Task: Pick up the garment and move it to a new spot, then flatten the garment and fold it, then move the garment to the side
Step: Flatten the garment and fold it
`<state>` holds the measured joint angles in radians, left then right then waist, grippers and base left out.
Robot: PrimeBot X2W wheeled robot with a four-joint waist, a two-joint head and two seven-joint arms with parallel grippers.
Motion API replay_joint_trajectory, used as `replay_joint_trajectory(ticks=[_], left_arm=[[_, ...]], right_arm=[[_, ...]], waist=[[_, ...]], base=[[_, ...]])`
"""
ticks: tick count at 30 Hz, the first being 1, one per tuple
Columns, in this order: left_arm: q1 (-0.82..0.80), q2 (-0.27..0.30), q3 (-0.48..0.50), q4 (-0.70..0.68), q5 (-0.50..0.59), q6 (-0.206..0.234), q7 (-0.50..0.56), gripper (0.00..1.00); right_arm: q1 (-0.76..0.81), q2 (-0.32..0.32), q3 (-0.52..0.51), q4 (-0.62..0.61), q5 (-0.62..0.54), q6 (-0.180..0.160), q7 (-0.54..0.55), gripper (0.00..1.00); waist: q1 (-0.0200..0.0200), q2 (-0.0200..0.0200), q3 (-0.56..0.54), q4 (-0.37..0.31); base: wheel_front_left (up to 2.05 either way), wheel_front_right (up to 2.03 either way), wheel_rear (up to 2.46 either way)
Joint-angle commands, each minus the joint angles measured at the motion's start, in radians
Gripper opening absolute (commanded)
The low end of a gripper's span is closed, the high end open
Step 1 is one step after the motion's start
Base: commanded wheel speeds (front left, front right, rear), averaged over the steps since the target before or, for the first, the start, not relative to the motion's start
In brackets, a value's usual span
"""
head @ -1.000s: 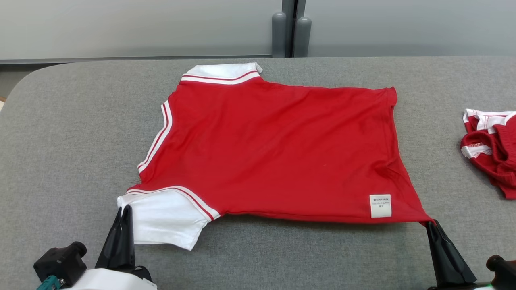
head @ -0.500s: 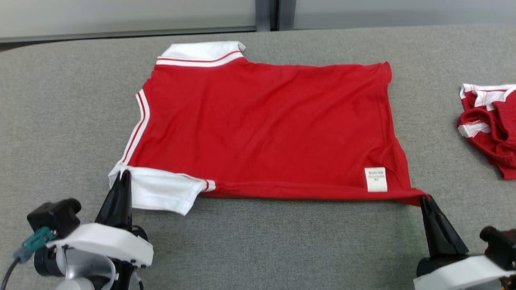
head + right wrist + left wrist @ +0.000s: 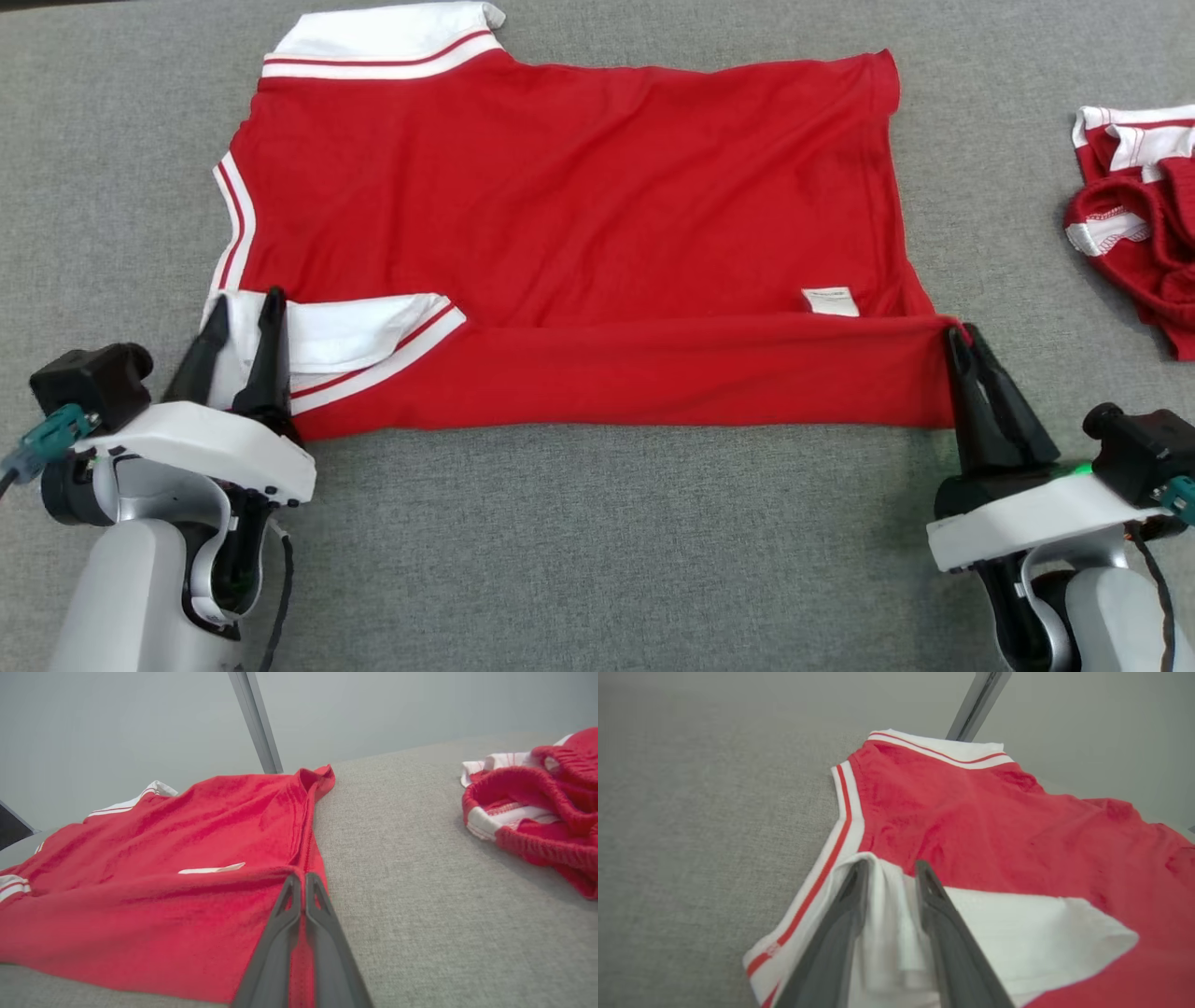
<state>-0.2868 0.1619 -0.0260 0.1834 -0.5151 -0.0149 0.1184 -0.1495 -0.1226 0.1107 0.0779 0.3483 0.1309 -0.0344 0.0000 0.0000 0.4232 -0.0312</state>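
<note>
- Nearest, toward the front left corner of the grey table (image 3: 597, 541): left pincer (image 3: 247, 297), fingers parted astride the white sleeve (image 3: 364, 327), loose cloth lying between them and not squeezed.
- Toward the front right: right pincer (image 3: 962, 329) clamped tight on the hem corner of the garment (image 3: 579, 187), red cloth pinched between the fingers.
- Between the two: near strip (image 3: 653, 383) of the red shirt turned over onto the body, the crease along the front edge, the turned-over edge straight from one pincer to the other, sleeve tucked in with it.
- Beyond that, spread flat mid-table: neck trim (image 3: 229, 215) toward the left edge, hem toward the right edge, white label (image 3: 831, 301) just behind the turned-over strip, far sleeve (image 3: 383, 37) toward the back edge.
- Judged light, thin and limp: no stiffness to keep a shape, likely to sag between two holds and to drag and wrinkle on the rough table cover if slid.
- Best taken by pinching at seams or trim, such as sleeve cuff and hem corner, catching both layers at once and lifting both ends together with the line kept taut.
- Well apart, toward the right edge: second red-and-white garment (image 3: 1139, 187), bunched up; worth steering clear of.
</note>
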Motion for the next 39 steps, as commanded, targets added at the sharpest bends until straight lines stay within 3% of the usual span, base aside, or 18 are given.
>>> replay_joint_trajectory(ticks=[1, 5, 11, 23, 33, 39], left_arm=[[-0.01, 0.012, 0.01, -0.005, 0.029, 0.003, -0.063, 1.0], [0.041, 0.013, 0.012, -0.041, 0.103, 0.021, -0.242, 1.0], [0.119, 0.01, -0.002, -0.089, 0.165, 0.031, -0.353, 1.0], [0.262, 0.022, -0.02, -0.151, 0.166, 0.017, -0.354, 1.0], [0.276, 0.027, -0.029, -0.155, 0.157, 0.024, -0.335, 1.0], [0.255, 0.024, -0.044, -0.094, 0.133, 0.005, -0.31, 1.0]], right_arm=[[-0.023, -0.006, 0.0, -0.001, -0.015, 0.0, -0.036, 1.0], [-0.04, -0.009, -0.014, -0.022, -0.091, 0.0, -0.116, 1.0], [0.003, 0.004, -0.052, -0.081, -0.161, 0.0, -0.123, 1.0], [0.15, 0.022, -0.071, -0.178, -0.164, 0.0, -0.062, 1.0], [0.159, 0.028, -0.07, -0.192, -0.148, 0.0, -0.05, 1.0], [0.143, 0.017, -0.062, -0.167, -0.137, 0.0, -0.049, 1.0]], waist=[[0.0, 0.0, -0.001, -0.003], [0.0, 0.0, -0.027, 0.002], [0.0, 0.0, -0.102, 0.019], [0.0, 0.0, -0.188, 0.02], [0.0, 0.0, -0.186, 0.014], [0.0, 0.0, -0.156, 0.012]], base=[[0.0, 0.0, 0.0], [0.0, 0.0, 0.0], [0.0, 0.0, 0.0], [0.0, 0.0, 0.0], [0.0, 0.0, 0.0], [0.0, 0.0, 0.0]])
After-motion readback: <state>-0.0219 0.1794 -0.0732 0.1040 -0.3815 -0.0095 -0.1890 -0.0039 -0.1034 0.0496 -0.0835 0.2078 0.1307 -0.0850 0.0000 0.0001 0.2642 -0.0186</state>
